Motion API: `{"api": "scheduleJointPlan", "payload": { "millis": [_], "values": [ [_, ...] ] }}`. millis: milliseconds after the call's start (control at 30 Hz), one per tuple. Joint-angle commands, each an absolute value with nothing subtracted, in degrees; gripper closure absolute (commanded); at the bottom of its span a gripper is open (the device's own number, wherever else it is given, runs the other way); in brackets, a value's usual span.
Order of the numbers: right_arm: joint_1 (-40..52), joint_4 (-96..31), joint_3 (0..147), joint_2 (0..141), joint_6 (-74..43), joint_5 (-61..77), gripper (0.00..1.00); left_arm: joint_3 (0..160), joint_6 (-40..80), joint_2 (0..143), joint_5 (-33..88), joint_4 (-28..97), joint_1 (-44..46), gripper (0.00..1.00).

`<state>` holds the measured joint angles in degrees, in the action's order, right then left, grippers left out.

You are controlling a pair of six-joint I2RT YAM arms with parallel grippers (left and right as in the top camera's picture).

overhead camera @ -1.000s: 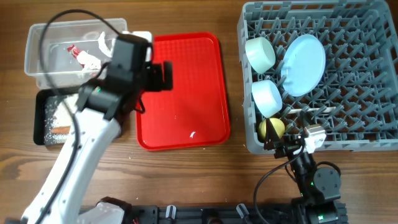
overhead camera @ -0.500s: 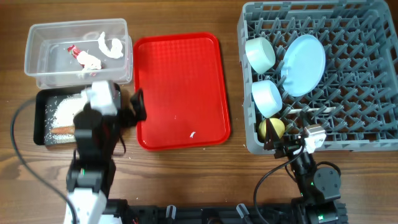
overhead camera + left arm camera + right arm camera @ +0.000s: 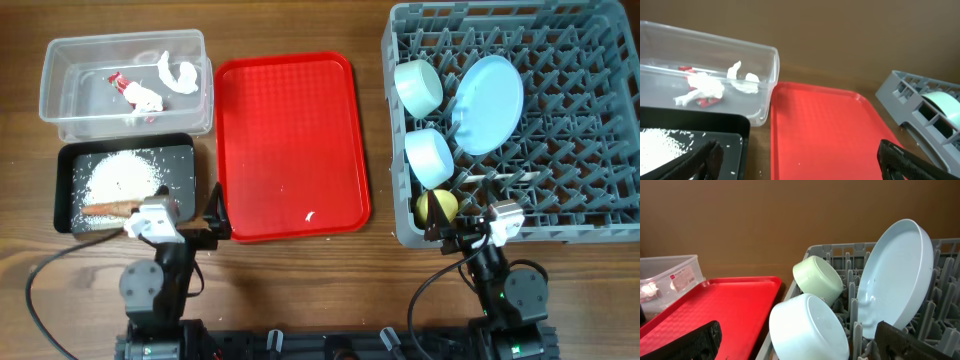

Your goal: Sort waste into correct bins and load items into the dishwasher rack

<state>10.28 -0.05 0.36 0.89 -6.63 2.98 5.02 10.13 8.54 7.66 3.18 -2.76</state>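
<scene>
The grey dishwasher rack holds a pale blue plate, two bowls and a yellow cup; a white spoon lies among its pegs. The clear tub holds a red-and-white wrapper and crumpled paper. The black tray holds white rice and an orange-brown stick. My left gripper is open and empty at the near table edge, between the black tray and the red tray. My right gripper is open and empty in front of the rack.
A red serving tray lies in the middle with a small white fleck on it. In the right wrist view the plate and both bowls stand close ahead.
My left arm has drawn back from over the clear tub to the near table edge and now rests folded low. The tub and black tray are now uncovered. The right arm has not moved.
</scene>
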Motion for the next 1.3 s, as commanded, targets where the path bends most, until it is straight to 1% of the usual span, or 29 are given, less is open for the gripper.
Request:
{"api": "scheduleJointPlan", "payload": {
  "millis": [0, 200, 1267],
  "values": [
    [10.0, 0.12, 0.3, 0.64, -7.64, 3.92, 0.0, 2.11, 9.85, 3.46, 8.6, 2.94, -3.18, 0.0],
    [10.0, 0.12, 0.3, 0.64, -7.62, 3.92, 0.0, 0.36, 9.82, 0.36, 9.65, 3.51, -3.29, 0.0],
    [10.0, 0.12, 0.3, 0.64, -7.62, 3.92, 0.0, 0.36, 9.82, 0.38, 10.85, 3.38, -3.29, 0.0]
  ]
}}
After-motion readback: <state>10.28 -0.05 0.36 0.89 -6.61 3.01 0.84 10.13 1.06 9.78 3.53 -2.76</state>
